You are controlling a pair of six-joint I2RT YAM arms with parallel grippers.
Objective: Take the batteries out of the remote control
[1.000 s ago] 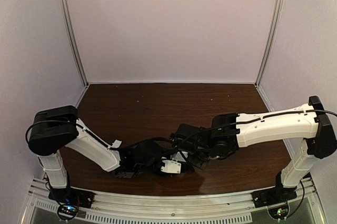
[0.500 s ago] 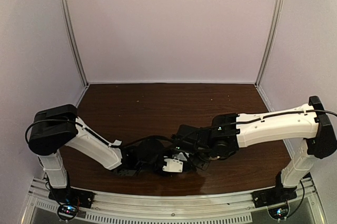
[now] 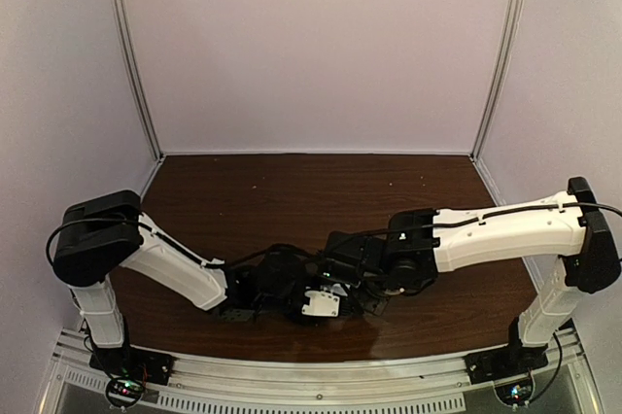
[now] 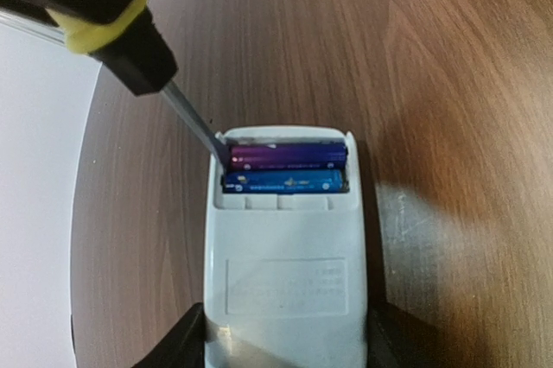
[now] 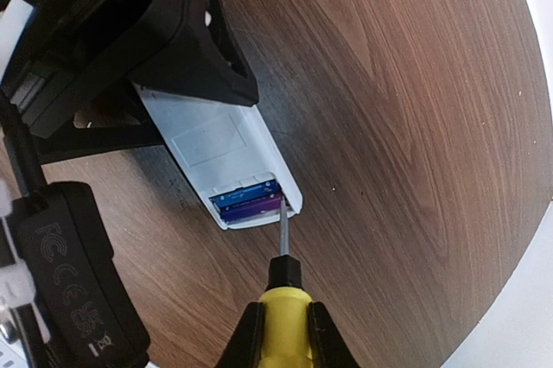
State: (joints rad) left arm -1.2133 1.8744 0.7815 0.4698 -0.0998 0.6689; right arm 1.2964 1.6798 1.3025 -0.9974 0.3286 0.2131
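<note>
Currently the left gripper (image 4: 285,346) clamps the remote control (image 4: 285,277); the right gripper (image 5: 281,326) pinches a screwdriver (image 5: 283,275), tip beside the batteries (image 4: 285,168); a hard pry could slip or fling one away.

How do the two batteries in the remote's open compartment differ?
Colour: the purple battery versus the blue battery. Place: the purple battery lies against the end wall of the remote; the blue battery sits just inward of it. Contact: the screwdriver tip is at the purple battery's left end, not at the blue battery's. Both lie seated side by side, crosswise, with no cover over them.
</note>
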